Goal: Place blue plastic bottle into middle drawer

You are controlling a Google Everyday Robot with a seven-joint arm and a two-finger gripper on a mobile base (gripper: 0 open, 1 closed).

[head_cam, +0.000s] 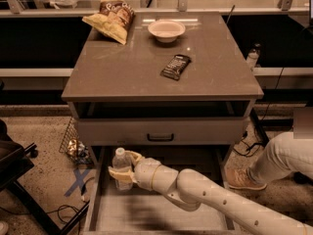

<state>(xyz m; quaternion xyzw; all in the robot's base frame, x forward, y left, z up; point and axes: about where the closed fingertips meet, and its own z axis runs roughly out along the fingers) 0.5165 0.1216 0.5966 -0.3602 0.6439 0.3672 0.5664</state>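
One tool [125, 166] clasps the blue plastic bottle [119, 157] over the middle drawer [128, 213].

Your grey-brown flat-top bench [132, 58] w/ speckled beige floor [44, 131] off L edge, pale metal rail [274, 11] behind far edge; gripper [122, 168] clasps blue plastic bottle [120, 159] below front-left corner.

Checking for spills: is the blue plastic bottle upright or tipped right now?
Upright. The bottle stands cap-up in the gripper, over the middle drawer, near one side wall.
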